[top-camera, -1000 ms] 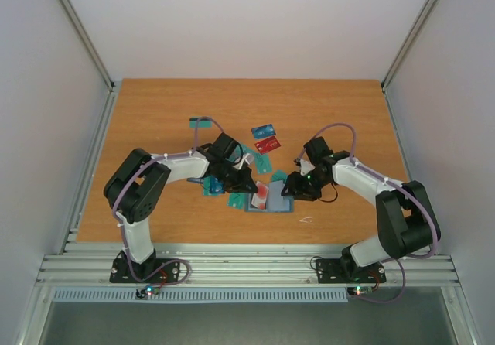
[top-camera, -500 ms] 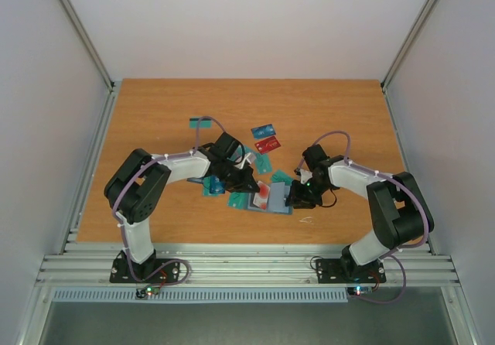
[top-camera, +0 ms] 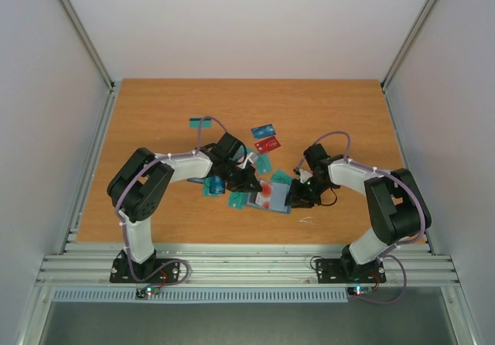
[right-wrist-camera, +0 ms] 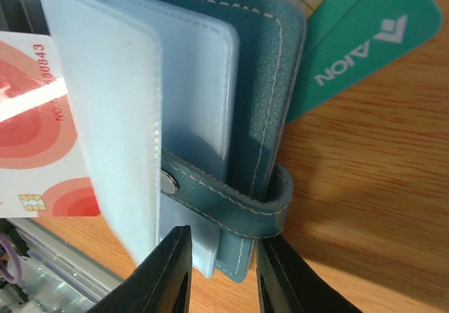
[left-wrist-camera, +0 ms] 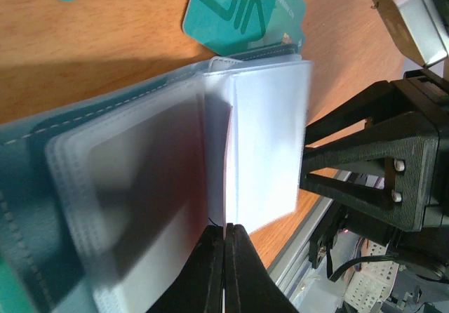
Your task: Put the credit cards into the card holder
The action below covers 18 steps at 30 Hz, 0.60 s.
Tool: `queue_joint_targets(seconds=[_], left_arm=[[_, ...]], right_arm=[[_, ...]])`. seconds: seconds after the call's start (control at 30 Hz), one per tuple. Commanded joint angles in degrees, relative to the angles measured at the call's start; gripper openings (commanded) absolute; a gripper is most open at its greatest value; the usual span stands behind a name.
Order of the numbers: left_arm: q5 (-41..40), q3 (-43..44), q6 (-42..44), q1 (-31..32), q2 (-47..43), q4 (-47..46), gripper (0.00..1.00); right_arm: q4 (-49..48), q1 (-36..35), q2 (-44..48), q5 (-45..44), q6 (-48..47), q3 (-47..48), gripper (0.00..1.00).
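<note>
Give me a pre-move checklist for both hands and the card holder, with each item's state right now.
1. Card holder lying open, sleeves exposed: ok.
2. Left hand shut at a sleeve edge: ok. What it pinches: cannot tell.
3. Right hand astride the strap: ok. Firm grip: not yet, still closing.
4. Red-and-white card fully seated: not ok, much of it shows outside the sleeve.
5. All cards stowed: not ok. A teal card lies partly under the holder, and a blue card lies loose on the table.
</note>
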State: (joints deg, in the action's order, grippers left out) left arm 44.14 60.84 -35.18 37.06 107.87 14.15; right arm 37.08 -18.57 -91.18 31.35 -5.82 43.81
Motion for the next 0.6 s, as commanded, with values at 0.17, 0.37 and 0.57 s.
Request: queue_joint_targets(seconds=[0.17,0.37,0.57], left_arm=[[0.09,0.95,-0.95,1.02,2.47,-5.22,0.00],[-0.37,1.60,-0.48,1.04,3.27,-5.22,0.00],[-0.49,2.15,-0.04,1.01,4.78,-6.07,0.00]], right_arm=[[-1.67,-0.07,-5.12,-1.77,-2.06,0.18,0.27],[-1.40,-0.07,-6.39,-1.09,-2.35,0.70,0.26],[-1.31,-0.07,-7.16,-0.51,-2.52,0.92,0.26]])
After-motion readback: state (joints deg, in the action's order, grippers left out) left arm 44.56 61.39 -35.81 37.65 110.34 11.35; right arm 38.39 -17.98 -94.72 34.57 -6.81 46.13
